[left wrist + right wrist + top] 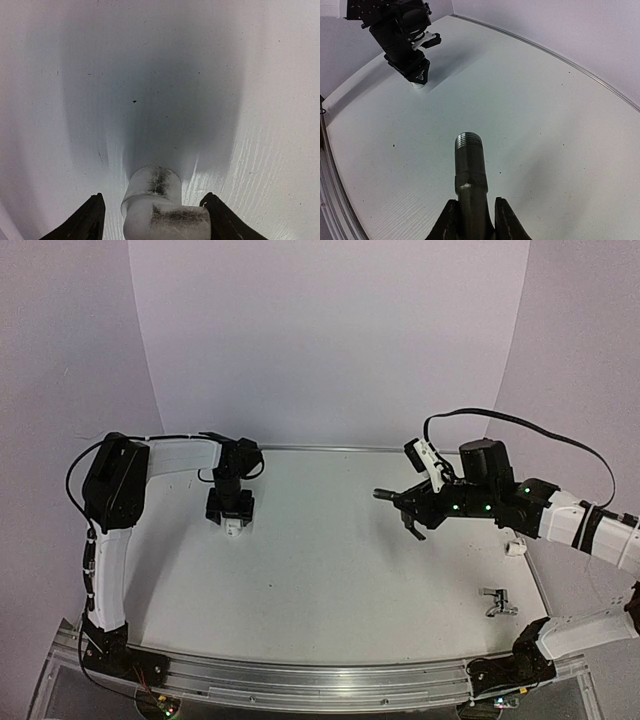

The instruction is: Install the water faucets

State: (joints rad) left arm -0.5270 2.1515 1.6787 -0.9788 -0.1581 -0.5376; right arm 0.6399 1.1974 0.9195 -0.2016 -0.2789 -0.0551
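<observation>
Right pincer [472,217] is clamped on the dark faucet [469,160], whose threaded end juts ahead of its fingertips, above the bench [545,125]. The silver faucet [497,602] lies on the bench, well apart. Left pincer [152,205] stands open astride a white fitting [150,182].

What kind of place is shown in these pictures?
Probably a robotics lab test bench, not a home or factory: a bare white table enclosed by plain flat walls, with the left arm and right arm bolted to an aluminium rail at its near edge.
</observation>
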